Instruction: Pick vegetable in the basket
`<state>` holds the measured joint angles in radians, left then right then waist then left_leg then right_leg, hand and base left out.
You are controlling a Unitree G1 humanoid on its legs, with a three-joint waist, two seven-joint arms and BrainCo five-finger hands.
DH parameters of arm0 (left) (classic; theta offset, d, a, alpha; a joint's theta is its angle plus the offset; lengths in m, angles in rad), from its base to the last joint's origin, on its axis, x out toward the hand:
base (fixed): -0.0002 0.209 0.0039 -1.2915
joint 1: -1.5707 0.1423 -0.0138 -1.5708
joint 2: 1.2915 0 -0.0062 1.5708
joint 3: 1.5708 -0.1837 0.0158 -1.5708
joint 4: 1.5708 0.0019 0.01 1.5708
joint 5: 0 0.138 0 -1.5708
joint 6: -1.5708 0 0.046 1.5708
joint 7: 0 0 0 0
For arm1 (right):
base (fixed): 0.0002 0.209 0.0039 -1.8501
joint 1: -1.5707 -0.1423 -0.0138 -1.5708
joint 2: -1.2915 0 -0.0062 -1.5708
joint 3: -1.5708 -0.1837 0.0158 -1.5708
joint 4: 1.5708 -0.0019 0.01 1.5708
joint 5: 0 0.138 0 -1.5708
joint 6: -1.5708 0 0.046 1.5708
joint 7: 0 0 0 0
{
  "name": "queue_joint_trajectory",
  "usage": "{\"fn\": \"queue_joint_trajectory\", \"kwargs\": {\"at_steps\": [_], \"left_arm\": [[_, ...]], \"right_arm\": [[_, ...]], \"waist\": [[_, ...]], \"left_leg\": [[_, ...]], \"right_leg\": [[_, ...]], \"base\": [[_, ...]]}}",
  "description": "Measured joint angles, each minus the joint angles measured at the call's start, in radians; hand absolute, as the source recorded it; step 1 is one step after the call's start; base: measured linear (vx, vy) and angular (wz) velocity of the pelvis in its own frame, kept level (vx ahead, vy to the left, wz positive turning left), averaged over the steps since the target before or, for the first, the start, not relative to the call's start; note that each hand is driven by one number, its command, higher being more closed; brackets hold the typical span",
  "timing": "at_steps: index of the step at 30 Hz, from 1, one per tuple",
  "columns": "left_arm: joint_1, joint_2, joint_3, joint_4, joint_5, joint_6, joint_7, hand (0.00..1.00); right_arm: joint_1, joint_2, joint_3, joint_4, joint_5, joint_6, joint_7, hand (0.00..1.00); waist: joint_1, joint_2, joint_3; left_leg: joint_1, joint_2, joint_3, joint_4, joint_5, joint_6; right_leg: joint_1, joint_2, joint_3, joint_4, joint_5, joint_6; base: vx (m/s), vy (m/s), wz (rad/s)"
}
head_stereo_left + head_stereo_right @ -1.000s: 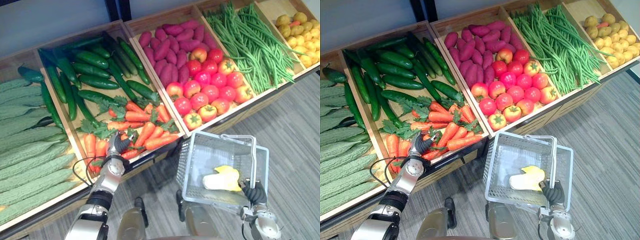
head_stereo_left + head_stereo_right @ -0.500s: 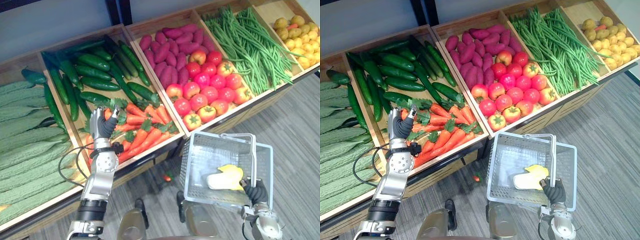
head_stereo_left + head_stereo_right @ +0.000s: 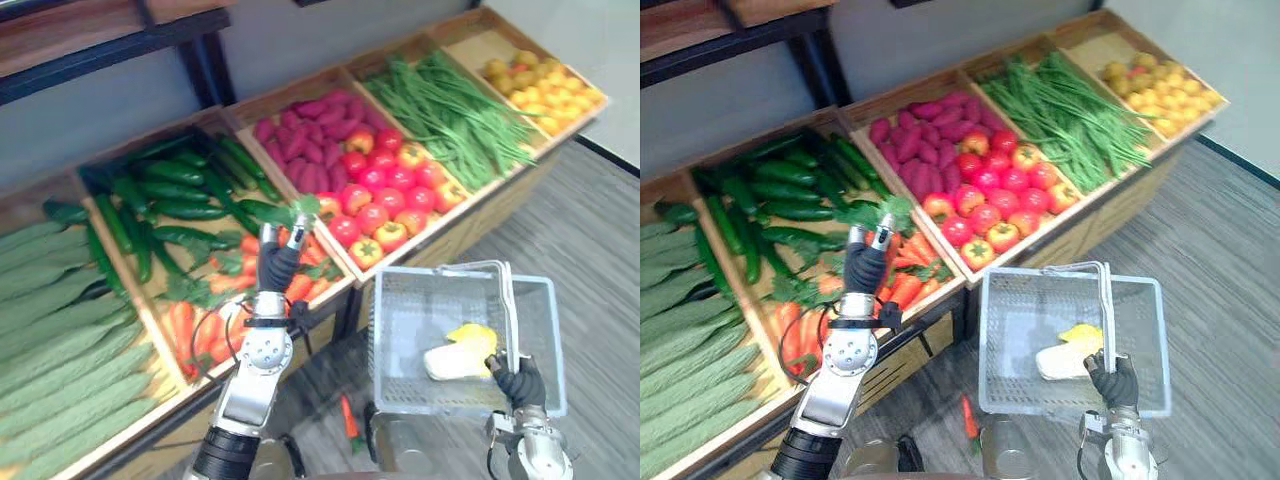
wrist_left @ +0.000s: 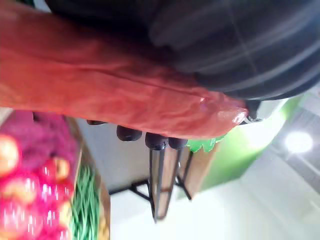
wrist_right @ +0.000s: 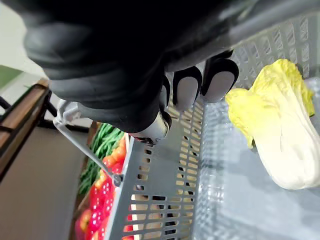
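- Left hand [image 3: 275, 268]: raised above the front of the wooden produce rack [image 3: 520, 185], fingers pointing up and closed around a carrot [image 4: 115, 90].
- Carrot, seen in the left wrist view: orange-red and long. The skin is smooth with shallow lengthwise creases, and there is a glossy highlight at the narrow end.
- The carrot lies across the palm under the dark ribbed cover. Dark fingertips [image 4: 156, 141] wrap over its far side.
- Green leafy top [image 3: 301, 207]: sticks out above the fingers in the head views. It is clear of the loose carrots [image 3: 196, 328] lying in the bin below.
- Held carrot is not over the basket [image 3: 1025, 320], which hangs to the right of the hand and lower.
- Right hand [image 3: 521, 382]: fingers curled tightly round the wire handle [image 3: 505, 300] of the pale grey mesh basket, carrying it in front of the rack.
- Basket contents: one napa cabbage [image 3: 458, 352], white stem and yellow-green leaves, lying on the bottom near the right hand.
- Second carrot [image 3: 347, 418]: lying on the grey floor below the rack, left of the basket.
- Rack bins, left to right: bitter gourds [image 3: 60, 340], cucumbers [image 3: 170, 190], sweet potatoes [image 3: 300, 145] behind tomatoes [image 3: 385, 195], green beans [image 3: 450, 115].
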<state>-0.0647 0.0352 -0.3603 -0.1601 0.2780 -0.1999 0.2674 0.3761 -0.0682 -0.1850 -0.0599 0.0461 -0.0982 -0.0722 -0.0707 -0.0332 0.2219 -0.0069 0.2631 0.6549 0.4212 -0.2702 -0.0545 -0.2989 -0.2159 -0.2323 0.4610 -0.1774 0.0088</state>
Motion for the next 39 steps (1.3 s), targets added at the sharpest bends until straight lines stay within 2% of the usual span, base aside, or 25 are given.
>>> {"fn": "queue_joint_trajectory", "kwargs": {"at_steps": [1,2,3,4,6,7,8,9,10,11,12,13,14,16,17,18,19,21,23,28,35,36,39], "left_arm": [[-0.003,0.001,-0.006,0.020,-0.001,-0.005,-0.006,1.00],[-0.009,0.003,-0.019,0.064,-0.002,-0.005,-0.014,1.00],[-0.015,0.004,-0.028,0.090,-0.002,-0.005,-0.020,1.00],[-0.027,0.004,-0.050,0.140,-0.002,-0.005,-0.033,1.00],[-0.052,-0.002,-0.107,0.190,-0.006,-0.004,-0.055,1.00],[-0.060,-0.004,-0.125,0.194,-0.009,-0.004,-0.063,1.00],[-0.086,-0.011,-0.149,0.208,-0.011,-0.005,-0.071,1.00],[-0.122,-0.025,-0.160,0.231,-0.012,-0.005,-0.072,1.00],[-0.137,-0.032,-0.159,0.241,-0.015,-0.005,-0.071,1.00],[-0.157,-0.037,-0.157,0.257,-0.032,-0.006,-0.070,1.00],[-0.164,-0.042,-0.157,0.257,-0.032,-0.008,-0.068,1.00],[-0.160,-0.044,-0.158,0.257,-0.032,-0.013,-0.064,1.00],[-0.157,-0.044,-0.161,0.264,-0.031,-0.015,-0.063,1.00],[-0.151,-0.042,-0.161,0.279,-0.031,-0.016,-0.062,1.00],[-0.151,-0.040,-0.161,0.284,-0.031,-0.016,-0.057,1.00],[-0.148,-0.039,-0.158,0.292,-0.030,-0.018,-0.047,1.00],[-0.142,-0.038,-0.160,0.299,-0.030,-0.016,-0.044,1.00],[-0.151,-0.040,-0.176,0.313,-0.030,-0.015,-0.044,1.00],[-0.151,-0.039,-0.188,0.323,-0.029,-0.015,-0.044,1.00],[-0.162,-0.041,-0.231,0.425,-0.016,-0.007,-0.045,1.00],[-0.194,-0.037,-0.227,0.586,0.024,0.022,-0.030,1.00],[-0.206,-0.035,-0.225,0.630,0.041,0.032,-0.025,0.00],[-0.217,-0.031,-0.211,0.703,0.051,0.047,-0.019,0.00]], "right_arm": [[-0.013,-0.001,0.014,0.005,0.000,0.000,0.000,1.00],[-0.044,-0.009,0.038,0.017,-0.010,0.000,0.000,1.00],[-0.060,-0.016,0.050,0.025,-0.019,0.000,0.000,1.00],[-0.089,-0.033,0.066,0.047,-0.024,0.000,0.001,1.00],[-0.128,-0.079,0.074,0.079,-0.031,0.000,0.001,1.00],[-0.139,-0.092,0.078,0.090,-0.031,0.000,0.002,1.00],[-0.152,-0.108,0.087,0.105,-0.032,0.000,0.002,1.00],[-0.158,-0.119,0.087,0.109,-0.032,0.000,0.002,1.00],[-0.159,-0.125,0.087,0.109,-0.032,0.000,0.002,1.00],[-0.168,-0.136,0.105,0.110,-0.032,0.000,-0.003,1.00],[-0.173,-0.142,0.110,0.111,-0.032,0.000,-0.009,1.00],[-0.188,-0.147,0.121,0.111,-0.031,0.000,-0.014,1.00],[-0.204,-0.147,0.135,0.111,-0.030,0.000,-0.014,1.00],[-0.220,-0.146,0.159,0.111,-0.026,-0.001,-0.016,1.00],[-0.232,-0.146,0.175,0.109,-0.017,-0.005,-0.021,1.00],[-0.241,-0.141,0.182,0.108,-0.016,-0.007,-0.024,1.00],[-0.237,-0.139,0.184,0.103,-0.016,-0.007,-0.025,1.00],[-0.232,-0.128,0.200,0.084,-0.016,-0.007,-0.026,1.00],[-0.229,-0.120,0.211,0.083,-0.016,-0.007,-0.025,1.00],[-0.219,-0.095,0.295,0.050,0.003,-0.003,0.009,1.00],[-0.219,-0.087,0.396,-0.007,0.046,-0.001,0.053,1.00],[-0.222,-0.086,0.419,-0.007,0.063,-0.001,0.055,1.00],[-0.220,-0.086,0.455,-0.008,0.100,-0.001,0.055,1.00]], "waist": [[0.000,-0.002,-0.003],[-0.004,-0.003,-0.005],[-0.008,-0.002,-0.005],[-0.027,0.005,-0.011],[-0.057,0.048,-0.030],[-0.059,0.055,-0.032],[-0.058,0.060,-0.036],[-0.065,0.061,-0.037],[-0.070,0.061,-0.036],[-0.078,0.061,-0.036],[-0.078,0.061,-0.036],[-0.072,0.054,-0.032],[-0.066,0.064,-0.036],[-0.048,0.067,-0.039],[-0.047,0.085,-0.036],[-0.038,0.105,-0.034],[-0.033,0.103,-0.035],[-0.049,0.093,-0.029],[-0.053,0.092,-0.029],[-0.056,0.092,-0.031],[-0.053,0.085,-0.034],[-0.055,0.082,-0.035],[-0.057,0.074,-0.036]], "left_leg": [[0.014,0.009,0.038,-0.002,-0.006,-0.004],[0.045,0.029,0.094,0.000,-0.019,-0.028],[0.058,0.035,0.114,0.002,-0.023,-0.046],[0.082,0.047,0.153,0.000,-0.028,-0.063],[0.112,0.076,0.177,-0.005,-0.014,-0.063],[0.122,0.087,0.170,0.010,-0.007,-0.052],[0.129,0.109,0.135,0.062,0.015,-0.019],[0.122,0.124,0.067,0.134,0.069,0.000],[0.117,0.123,0.026,0.167,0.091,0.000],[0.094,0.080,-0.090,0.214,0.070,-0.021],[0.079,0.053,-0.146,0.222,0.052,-0.023],[0.043,-0.003,-0.235,0.223,0.012,-0.019],[0.000,-0.043,-0.304,0.208,-0.021,-0.008],[-0.045,-0.094,-0.378,0.135,-0.025,-0.001],[-0.073,-0.129,-0.452,0.000,-0.004,-0.011],[-0.052,-0.138,-0.485,-0.076,0.060,-0.014],[-0.031,-0.146,-0.470,-0.087,0.059,-0.014],[0.004,-0.176,-0.476,-0.115,0.061,-0.008],[0.030,-0.186,-0.458,-0.154,0.071,0.007],[0.101,-0.210,-0.428,-0.280,0.111,0.016],[0.107,-0.211,-0.421,-0.319,0.145,0.014],[0.105,-0.210,-0.421,-0.323,0.149,0.013],[0.104,-0.211,-0.420,-0.351,0.164,0.015]], "right_leg": [[-0.004,-0.029,-0.071,0.014,-0.009,-0.015],[-0.005,-0.064,-0.160,0.028,-0.006,-0.016],[-0.005,-0.064,-0.174,0.021,0.018,-0.015],[-0.015,-0.030,-0.139,0.010,0.067,-0.011],[-0.023,0.042,-0.092,-0.011,0.063,-0.023],[-0.022,0.058,-0.072,-0.010,0.064,-0.025],[-0.014,0.088,-0.040,-0.004,0.062,-0.030],[0.011,0.106,-0.009,-0.020,0.061,-0.033],[0.032,0.110,0.006,-0.037,0.061,-0.033],[0.079,0.111,0.047,-0.074,0.061,-0.032],[0.093,0.111,0.066,-0.085,0.062,-0.031],[0.114,0.117,0.112,-0.108,0.062,-0.030],[0.130,0.129,0.158,-0.130,0.058,-0.035],[0.141,0.142,0.224,-0.140,0.059,-0.030],[0.141,0.163,0.264,-0.125,0.045,-0.007],[0.137,0.193,0.322,-0.091,0.031,0.025],[0.145,0.195,0.350,-0.096,0.036,0.036],[0.162,0.185,0.401,-0.132,0.055,0.061],[0.173,0.181,0.429,-0.156,0.066,0.066],[0.193,0.178,0.481,-0.209,0.076,0.073],[0.192,0.183,0.488,-0.254,0.104,0.063],[0.192,0.184,0.490,-0.266,0.112,0.062],[0.191,0.184,0.495,-0.299,0.135,0.063]], "base": [[0.04,-0.078,-1.86],[0.07,-0.087,-1.42],[0.10,-0.111,-1.63],[0.14,-0.135,-1.19],[0.23,-0.160,-1.14],[0.27,-0.141,-1.25],[0.26,-0.140,-1.15],[0.26,-0.134,-1.03],[0.28,-0.094,-0.84],[0.21,-0.022,-0.66],[0.20,0.037,-0.94],[0.11,0.102,-1.02],[0.12,0.161,-1.09],[0.08,0.183,-1.08],[0.03,0.222,-1.39],[0.05,0.222,-1.21],[0.10,0.201,-0.86],[0.18,0.185,-0.42],[0.13,0.130,-0.31],[0.08,0.058,-0.29],[0.02,0.007,-0.06],[-0.03,0.006,-0.06],[-0.04,0.013,-0.05]]}}
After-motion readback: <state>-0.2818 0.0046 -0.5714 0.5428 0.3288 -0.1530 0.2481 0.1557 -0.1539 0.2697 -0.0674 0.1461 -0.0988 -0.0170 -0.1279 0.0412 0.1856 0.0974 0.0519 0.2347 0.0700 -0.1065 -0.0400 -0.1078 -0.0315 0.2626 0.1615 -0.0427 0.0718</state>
